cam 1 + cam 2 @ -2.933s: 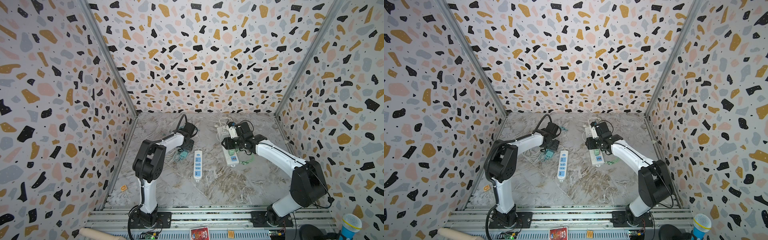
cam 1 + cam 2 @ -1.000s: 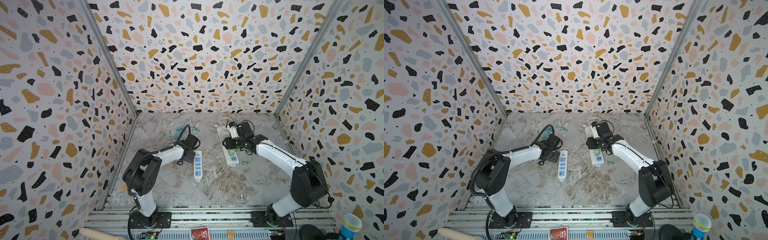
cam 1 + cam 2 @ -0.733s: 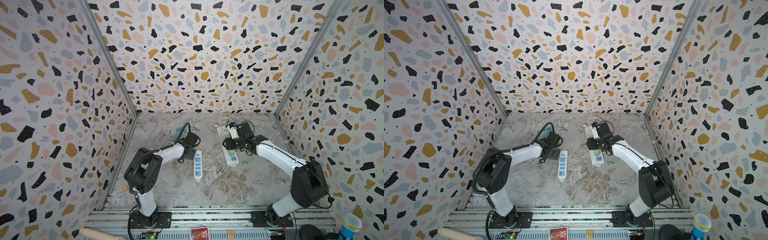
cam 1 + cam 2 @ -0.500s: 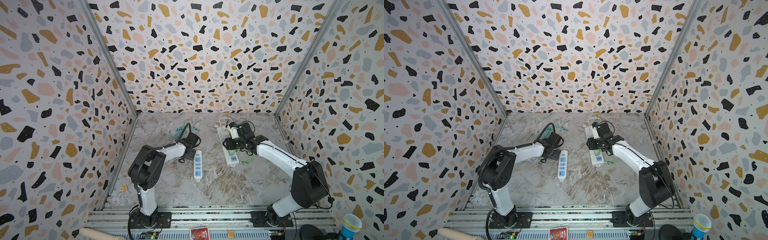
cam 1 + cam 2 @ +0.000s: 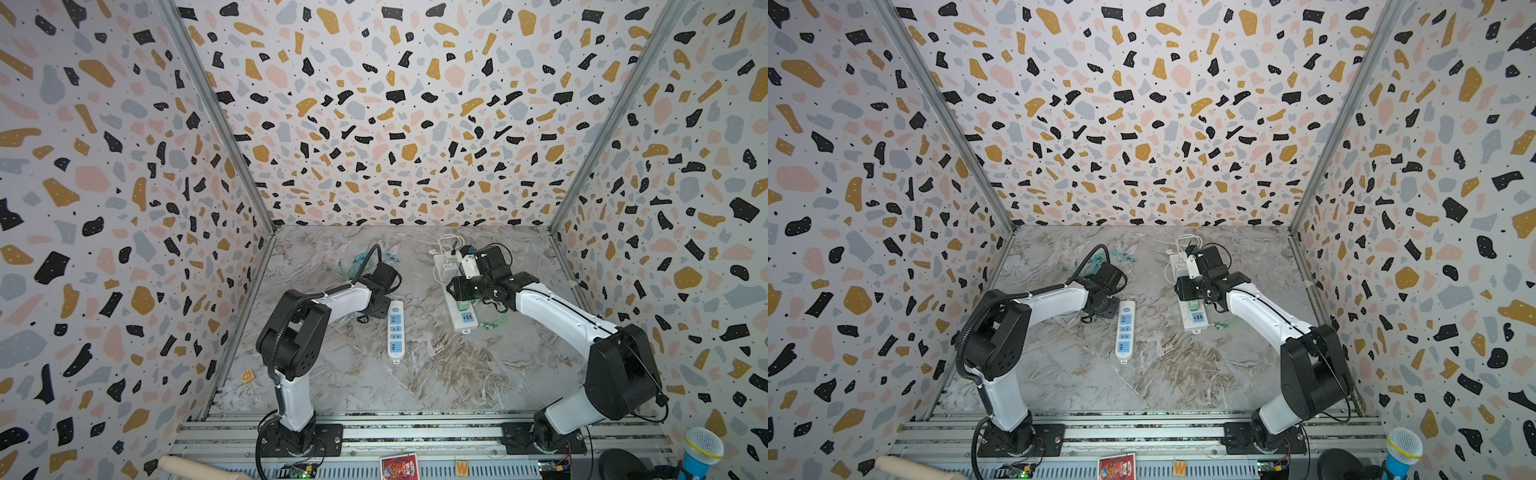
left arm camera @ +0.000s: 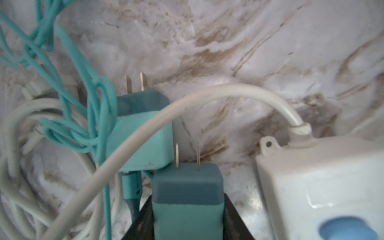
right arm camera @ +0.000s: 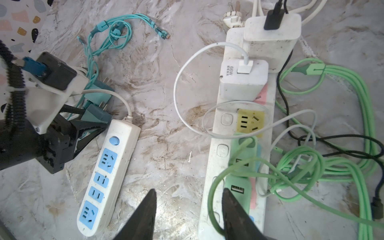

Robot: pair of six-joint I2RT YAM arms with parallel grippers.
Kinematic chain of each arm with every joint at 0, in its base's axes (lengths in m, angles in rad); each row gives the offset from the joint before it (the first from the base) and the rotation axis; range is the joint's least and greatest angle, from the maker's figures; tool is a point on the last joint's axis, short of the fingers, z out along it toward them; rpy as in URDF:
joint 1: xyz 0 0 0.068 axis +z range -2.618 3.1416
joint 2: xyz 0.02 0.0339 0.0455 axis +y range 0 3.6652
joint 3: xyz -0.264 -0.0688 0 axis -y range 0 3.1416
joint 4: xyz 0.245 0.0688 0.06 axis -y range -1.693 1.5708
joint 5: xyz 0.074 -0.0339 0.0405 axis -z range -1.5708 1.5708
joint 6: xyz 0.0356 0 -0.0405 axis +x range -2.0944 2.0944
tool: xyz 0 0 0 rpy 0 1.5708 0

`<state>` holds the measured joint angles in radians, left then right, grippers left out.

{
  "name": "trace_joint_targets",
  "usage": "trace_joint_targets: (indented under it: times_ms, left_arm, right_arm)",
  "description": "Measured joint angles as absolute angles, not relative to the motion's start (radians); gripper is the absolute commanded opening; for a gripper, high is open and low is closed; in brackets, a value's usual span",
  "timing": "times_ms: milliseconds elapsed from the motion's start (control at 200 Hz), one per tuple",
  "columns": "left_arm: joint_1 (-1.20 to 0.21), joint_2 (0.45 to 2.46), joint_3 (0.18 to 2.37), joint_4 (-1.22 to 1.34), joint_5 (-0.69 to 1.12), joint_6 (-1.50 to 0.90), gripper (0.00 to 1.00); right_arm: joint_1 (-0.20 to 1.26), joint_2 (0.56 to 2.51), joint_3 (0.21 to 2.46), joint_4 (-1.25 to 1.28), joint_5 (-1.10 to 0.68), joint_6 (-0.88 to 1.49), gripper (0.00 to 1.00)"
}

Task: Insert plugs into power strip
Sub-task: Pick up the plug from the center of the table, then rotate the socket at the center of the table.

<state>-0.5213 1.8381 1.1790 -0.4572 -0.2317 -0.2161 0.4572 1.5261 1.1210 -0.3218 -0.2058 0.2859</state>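
Terrazzo-print walls (image 5: 374,104), marble-look tabletop (image 5: 436,374), blue microphone (image 5: 701,449), red card (image 5: 398,467), orange W tile (image 5: 461,468), pale wooden handle (image 5: 193,468) at front

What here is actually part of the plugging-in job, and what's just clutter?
Job: held teal plug; second teal plug; blue-socket power strip; long power strip; mint green plug.
Lying about: blue microphone; red card; orange tag.

The marking "66W" is printed on the white charger (image 7: 243,83) plugged into the long power strip (image 7: 218,172); the smaller characters beside it cannot be read. A letter "W" is shown on an orange tile (image 5: 461,468) at the front rail. The print on the red card (image 5: 393,468) is not legible.
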Motion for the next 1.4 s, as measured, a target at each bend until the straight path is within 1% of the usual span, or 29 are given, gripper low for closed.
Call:
trace_joint_targets:
  times_ms: [145,330,486,656,781,876,931,1196,1337,1402]
  left_arm:
    - [-0.516,1.726,1.206,-0.486,-0.125,-0.24,0.33]
    - [-0.519,1.617,1.221,-0.442,0.089,-0.269,0.33]
    - [-0.56,1.595,1.2,-0.393,0.236,-0.257,0.35]
    - [-0.593,1.595,1.184,-0.337,0.34,-0.233,0.33]
    - [-0.593,1.583,1.097,-0.173,0.414,-0.202,0.32]
    - [-0.593,1.582,1.014,-0.082,0.39,-0.191,0.29]
    - [-0.593,1.584,0.987,-0.059,0.348,-0.186,0.25]
    - [-0.595,1.564,0.912,0.102,0.042,-0.184,0.25]
    - [-0.595,1.542,0.907,0.151,-0.059,-0.178,0.25]
    - [-0.595,1.534,0.911,0.16,-0.095,-0.175,0.23]
  right_arm:
    - [0.457,1.514,1.116,-0.321,-0.245,0.278,0.51]
    - [0.456,1.435,1.075,-0.312,-0.339,0.259,0.51]
    - [0.456,1.354,1.036,-0.302,-0.4,0.256,0.51]
    - [0.456,1.292,1.005,-0.297,-0.43,0.256,0.51]
    - [0.456,1.261,0.972,-0.297,-0.437,0.256,0.51]
    - [0.457,1.249,0.962,-0.302,-0.435,0.26,0.51]
    - [0.458,1.243,0.962,-0.304,-0.432,0.262,0.51]
    - [0.493,1.231,0.962,-0.316,-0.385,0.268,0.51]
    - [0.518,1.231,0.962,-0.325,-0.35,0.276,0.51]
    - [0.524,1.231,0.962,-0.328,-0.333,0.279,0.51]
